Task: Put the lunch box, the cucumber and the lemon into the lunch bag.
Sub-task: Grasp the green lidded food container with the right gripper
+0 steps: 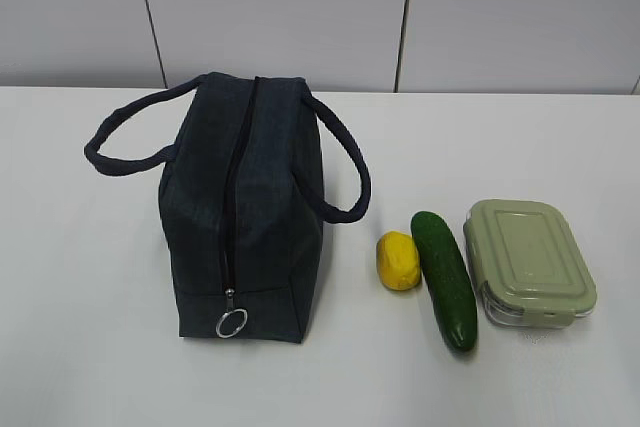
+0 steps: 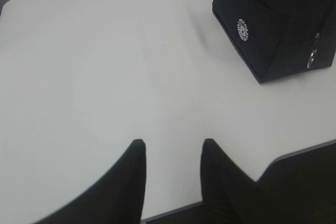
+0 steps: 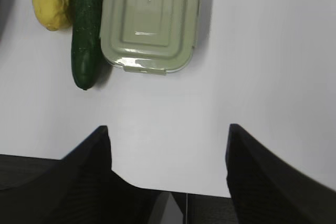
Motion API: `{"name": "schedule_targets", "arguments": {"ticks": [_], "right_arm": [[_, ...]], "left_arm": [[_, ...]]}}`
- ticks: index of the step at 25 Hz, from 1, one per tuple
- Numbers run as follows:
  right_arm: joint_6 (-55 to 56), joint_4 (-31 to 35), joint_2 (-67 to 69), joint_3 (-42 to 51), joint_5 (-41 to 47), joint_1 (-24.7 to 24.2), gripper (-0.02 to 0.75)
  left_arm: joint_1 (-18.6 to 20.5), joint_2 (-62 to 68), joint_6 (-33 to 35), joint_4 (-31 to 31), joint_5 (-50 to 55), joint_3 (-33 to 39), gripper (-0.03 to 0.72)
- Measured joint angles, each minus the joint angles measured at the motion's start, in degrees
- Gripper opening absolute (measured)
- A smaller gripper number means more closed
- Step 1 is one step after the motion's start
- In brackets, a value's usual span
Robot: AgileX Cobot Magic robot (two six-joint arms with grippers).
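Bag (image 1: 255,212) on the white table (image 1: 100,327), left of centre, zipper (image 1: 232,217) closed, ring pull (image 1: 231,323) at the near end; contents not visible. To its right in a row: lemon (image 1: 398,260), cucumber (image 1: 445,278), box (image 1: 528,258) with lid clipped on. Left gripper (image 2: 173,148) part open, empty. Right gripper (image 3: 168,132) wide open, empty, near the box.
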Motion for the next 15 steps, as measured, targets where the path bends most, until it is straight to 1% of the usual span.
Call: {"name": "schedule_targets", "arguments": {"ticks": [5, 10, 12, 15], "right_arm": [[-3.39, 6.62, 7.66, -3.97, -0.48, 0.00, 0.508], [-6.52, 10.70, 14.43, -7.06, -0.71, -0.59, 0.507], [-8.68, 14.58, 16.76, -7.96, -0.71, -2.66, 0.501], [-14.46, 23.79, 19.66, -8.43, -0.02, -7.89, 0.471]], "left_arm": [[0.00, 0.00, 0.00, 0.00, 0.00, 0.00, 0.239], [0.00, 0.00, 0.00, 0.00, 0.00, 0.00, 0.239], [0.00, 0.00, 0.00, 0.00, 0.00, 0.00, 0.239], [0.00, 0.00, 0.00, 0.00, 0.00, 0.00, 0.239]]}}
